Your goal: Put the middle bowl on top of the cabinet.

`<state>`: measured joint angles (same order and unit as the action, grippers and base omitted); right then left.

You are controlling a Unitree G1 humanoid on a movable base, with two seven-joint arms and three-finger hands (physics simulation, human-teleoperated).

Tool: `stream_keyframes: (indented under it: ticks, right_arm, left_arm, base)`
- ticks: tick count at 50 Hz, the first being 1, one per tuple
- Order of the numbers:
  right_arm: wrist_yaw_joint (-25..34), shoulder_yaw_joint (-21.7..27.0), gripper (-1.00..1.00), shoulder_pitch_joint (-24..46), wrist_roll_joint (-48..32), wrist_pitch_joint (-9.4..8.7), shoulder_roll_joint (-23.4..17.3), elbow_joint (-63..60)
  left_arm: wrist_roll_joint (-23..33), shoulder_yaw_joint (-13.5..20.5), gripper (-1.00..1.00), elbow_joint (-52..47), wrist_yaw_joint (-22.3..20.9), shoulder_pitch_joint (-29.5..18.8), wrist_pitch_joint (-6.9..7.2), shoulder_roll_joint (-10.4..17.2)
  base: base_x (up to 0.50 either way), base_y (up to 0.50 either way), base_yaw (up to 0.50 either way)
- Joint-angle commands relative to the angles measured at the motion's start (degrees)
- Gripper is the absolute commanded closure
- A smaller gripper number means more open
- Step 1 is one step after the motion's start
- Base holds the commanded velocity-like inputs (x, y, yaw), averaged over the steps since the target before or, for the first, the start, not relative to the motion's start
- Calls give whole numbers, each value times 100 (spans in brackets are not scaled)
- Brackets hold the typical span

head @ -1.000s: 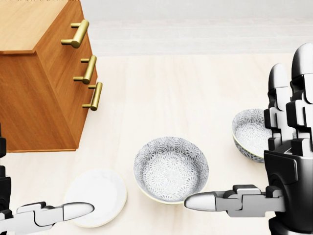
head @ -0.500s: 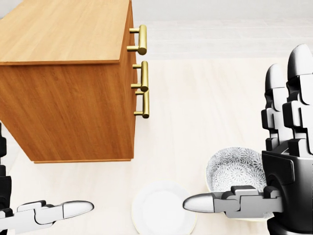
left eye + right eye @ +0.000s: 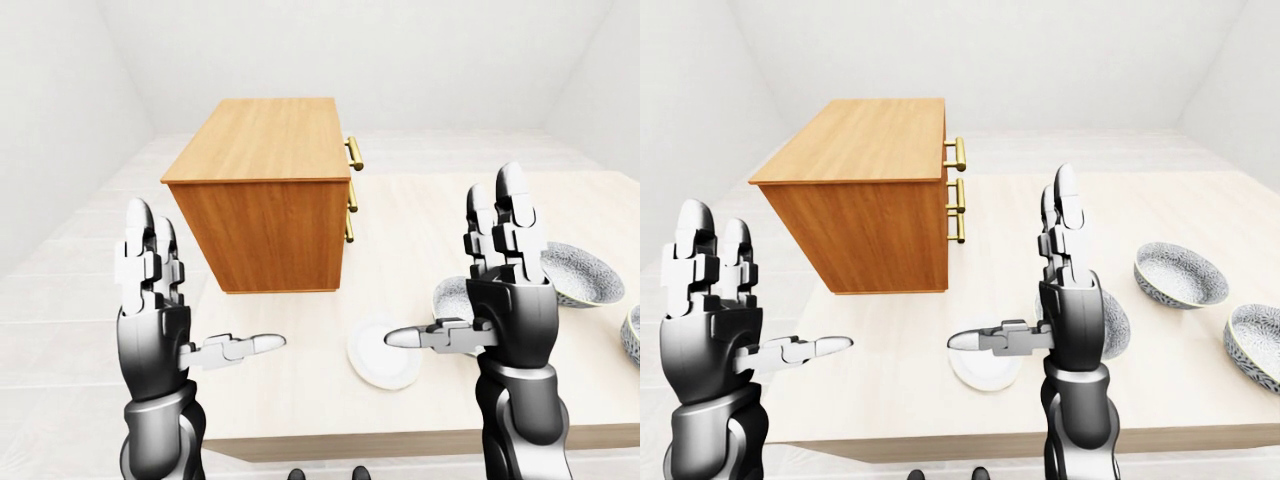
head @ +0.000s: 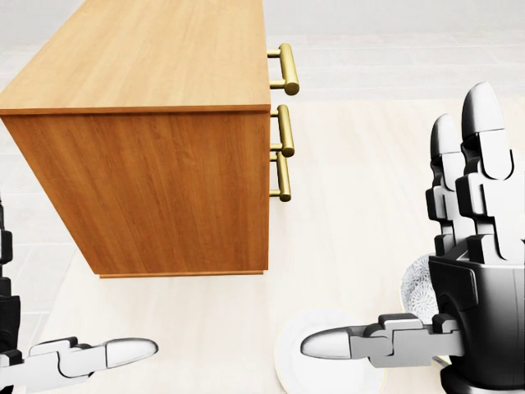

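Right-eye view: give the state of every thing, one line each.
cabinet, upright, drawers shut
plate, lying flat, unheld
left hand, open, holding nothing
right hand, open, holding nothing
left bowl, upright, partly behind right hand
upper bowl, upright, untouched
right bowl, upright, cut by view's edge

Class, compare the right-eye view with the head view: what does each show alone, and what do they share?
Right-eye view only: the far bowl, the edge bowl cut by its right side, and the table's near edge. Head view only: nothing new, just the cabinet closer. Both: cabinet, white plate, open left hand and right hand, and the near bowl partly behind the right hand.
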<state>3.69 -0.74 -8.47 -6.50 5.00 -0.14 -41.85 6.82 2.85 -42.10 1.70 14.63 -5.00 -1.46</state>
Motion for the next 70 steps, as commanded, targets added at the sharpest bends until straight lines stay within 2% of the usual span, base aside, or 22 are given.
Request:
stream_keyframes:
  ticks: [1, 18, 32, 35, 38, 40, 49, 70]
  right_arm:
    - [3, 21, -100, -1, 10, 0, 3, -16]
    - [120, -53, -100, -71, -39, 0, -26, -46]
    - [16, -48, -100, -30, -247, 0, -9, 44]
    - [20, -49, -100, -51, -194, 0, -7, 102]
    - [29, -94, -100, -45, -285, 0, -21, 296]
    - [27, -61, -100, -23, -232, 0, -20, 425]
    - [-113, -117, -100, 17, -581, 0, -19, 840]
    - [-231, 76, -100, 93, -517, 0, -24, 1184]
  left_arm:
    - [-3, -34, -100, -19, -21, 28, 0, -5]
    - [-1, -117, -100, -25, -64, 64, 0, 16]
    - [-12, -108, -100, 62, -83, 36, 0, 26]
    - [-215, -203, -100, -29, -257, 131, 0, 68]
    - [155, -189, -100, 85, -135, 33, 0, 29]
    - [-23, -225, -100, 85, -191, 74, 0, 55]
    - [25, -250, -100, 59, -192, 121, 0, 60]
    - [54, -251, -100, 175, -173, 97, 0, 72]
  base:
    - [0, 0, 0]
    - [33, -3, 0]
    - [0, 0, 0]
    - [0, 0, 0]
    - [0, 0, 0]
    - [0, 0, 0]
    - [0, 0, 0]
    - [0, 0, 0]
